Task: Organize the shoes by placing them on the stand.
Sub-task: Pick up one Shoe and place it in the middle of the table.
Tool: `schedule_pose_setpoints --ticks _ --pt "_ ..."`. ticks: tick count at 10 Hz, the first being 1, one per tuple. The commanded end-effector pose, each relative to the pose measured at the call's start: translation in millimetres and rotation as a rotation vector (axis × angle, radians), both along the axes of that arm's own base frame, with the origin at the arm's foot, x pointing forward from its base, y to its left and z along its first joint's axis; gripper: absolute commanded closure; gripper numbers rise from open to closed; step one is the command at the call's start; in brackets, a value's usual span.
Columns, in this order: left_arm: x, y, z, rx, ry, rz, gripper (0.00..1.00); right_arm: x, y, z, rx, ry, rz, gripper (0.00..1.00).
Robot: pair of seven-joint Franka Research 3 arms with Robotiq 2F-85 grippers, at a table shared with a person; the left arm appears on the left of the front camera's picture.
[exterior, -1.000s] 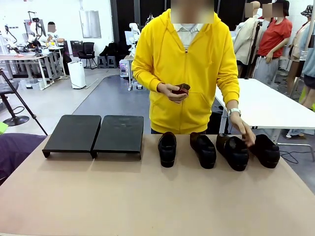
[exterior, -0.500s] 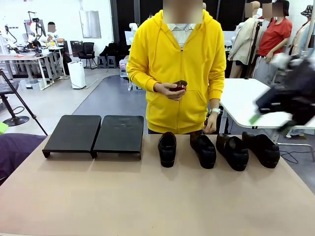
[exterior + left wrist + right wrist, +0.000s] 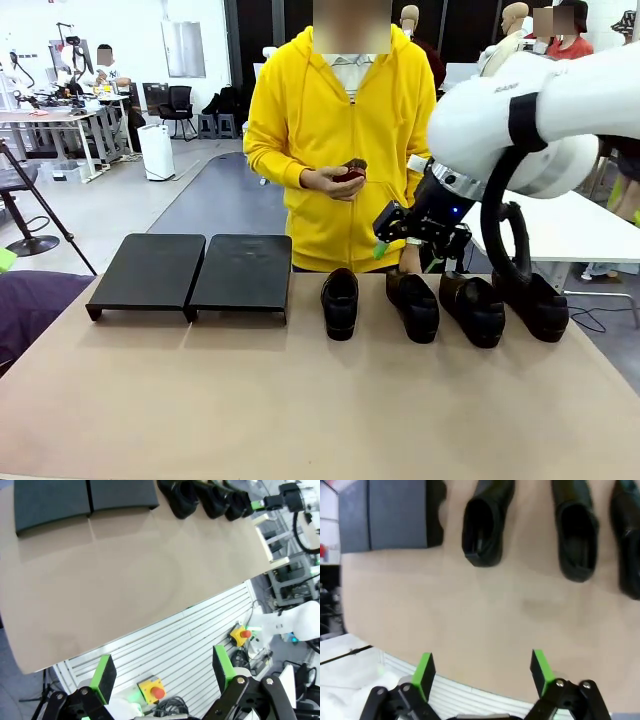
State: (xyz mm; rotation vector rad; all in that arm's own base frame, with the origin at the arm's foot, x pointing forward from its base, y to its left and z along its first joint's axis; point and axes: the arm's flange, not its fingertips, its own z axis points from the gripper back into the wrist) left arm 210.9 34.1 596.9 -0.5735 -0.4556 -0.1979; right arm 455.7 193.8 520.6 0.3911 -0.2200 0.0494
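Front view, read from left to right. A low black stand of two sloped square panels (image 3: 190,270) stands empty at the left of the beige tabletop (image 3: 300,410), and its position is unchanged over the last second. Just beside it, four glossy black leather slip-on shoes (image 3: 340,302) are lined up in a row, all on the table and none on the stand; they too have not been shifted.

Behind the row, a person in a yellow hooded jacket (image 3: 330,120) is shown holding a small dark red object (image 3: 350,172). The hand that touched the rightmost pair a second ago has been drawn back. Its place has been taken by the white right arm (image 3: 540,110), swung in from the right. The right gripper (image 3: 395,243) is now held above the row near the second shoe (image 3: 414,305), jaws spread wide with nothing between them.

In the left wrist view the left gripper (image 3: 162,670) is likewise released and empty, high off the table's near edge. The arranging by hand is judged finished and the first pick imminent; no shoe has yet been placed.
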Motion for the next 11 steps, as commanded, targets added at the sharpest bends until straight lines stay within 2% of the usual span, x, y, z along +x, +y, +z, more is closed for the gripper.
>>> schedule_pose_setpoints --ticks 1,4,5,6,7,8,10,11 --pt "1 0 -1 -0.008 -0.014 -0.010 0.00 -7 2 -5 -0.012 0.003 -0.037 0.00" --pt "1 0 -1 -0.008 -0.014 -0.010 0.00 -4 -2 2 0.001 0.003 -0.001 0.00" --pt "1 0 -1 -0.008 -0.014 -0.010 0.00 50 2 -5 -0.048 0.133 0.094 0.00" --pt "1 0 -1 -0.008 -0.014 -0.010 0.00 91 9 -19 -0.081 0.198 0.187 0.00" --pt "1 0 -1 -0.008 -0.014 -0.010 0.00 120 13 -34 -0.092 0.220 0.228 0.00" --pt "1 0 -1 -0.008 -0.014 -0.010 0.00 142 13 -49 -0.089 0.222 0.204 0.00" --pt "1 0 -1 -0.008 -0.014 -0.010 0.00 175 15 -81 -0.084 0.262 0.190 0.00" --pt "1 0 -1 -0.008 -0.014 -0.010 0.00 181 19 -88 -0.077 0.270 0.202 0.00"
